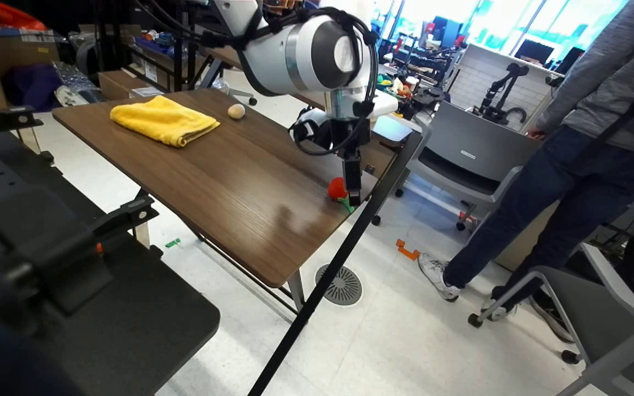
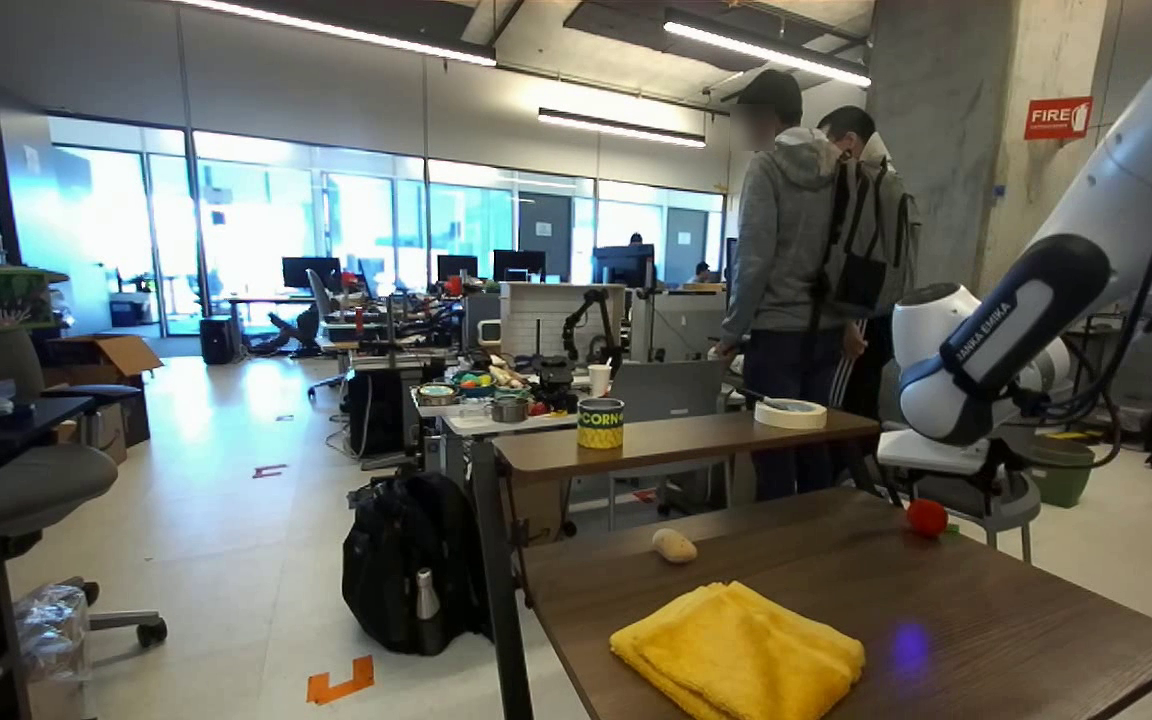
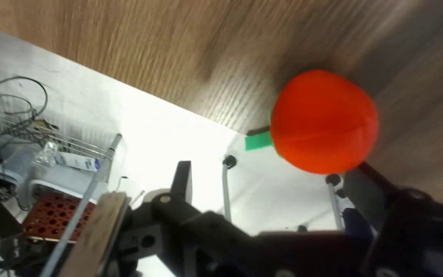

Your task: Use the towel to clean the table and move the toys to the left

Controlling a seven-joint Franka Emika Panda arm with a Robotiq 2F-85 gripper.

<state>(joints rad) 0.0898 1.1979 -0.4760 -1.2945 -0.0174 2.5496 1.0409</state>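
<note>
Claw (image 3: 272,172) just beside the red toy (image 3: 323,122)

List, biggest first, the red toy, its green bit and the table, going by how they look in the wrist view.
Largest: table, though cut off by the frame.
Next: red toy; nearness to the camera may swell it.
Smallest: green bit, partly hidden.

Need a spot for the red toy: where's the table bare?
The table is bare between the red toy and both the towel and tan toy. Crowded: the corner with gripper and red toy; the gap between towel and tan toy.
</note>
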